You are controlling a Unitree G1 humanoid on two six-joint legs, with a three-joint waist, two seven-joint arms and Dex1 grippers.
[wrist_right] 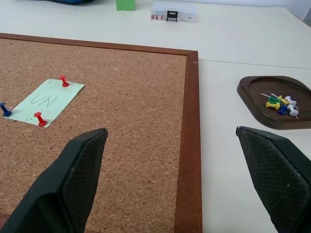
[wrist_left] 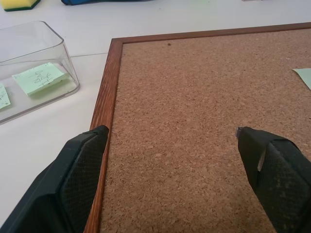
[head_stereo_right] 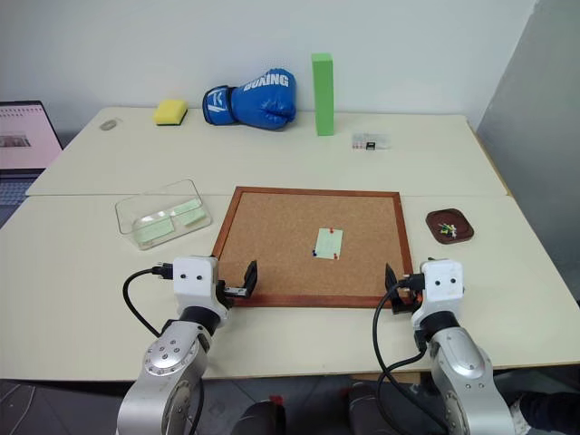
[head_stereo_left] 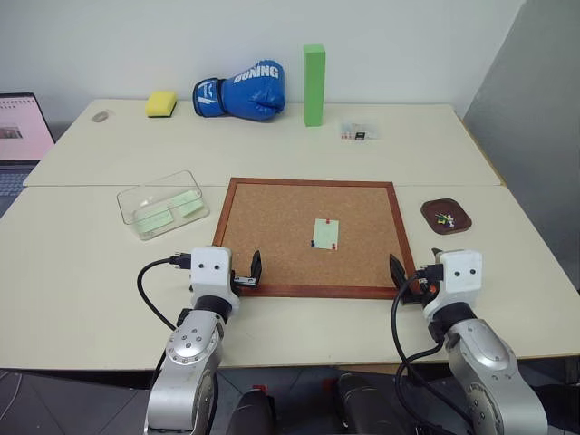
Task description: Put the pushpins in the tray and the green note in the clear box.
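A pale green note lies on the corkboard, held by two red pushpins and one dark blue pushpin. Right of the board sits the dark brown tray with several coloured pins in it. The clear box, left of the board, holds two green notes. My left gripper hovers open and empty over the board's near left corner. At the near right corner, my right gripper is open and empty, straddling the board's right frame.
Along the table's far side are a yellow sponge, a blue boxing glove, a tall green block and a small clear case. A laptop sits at the left edge.
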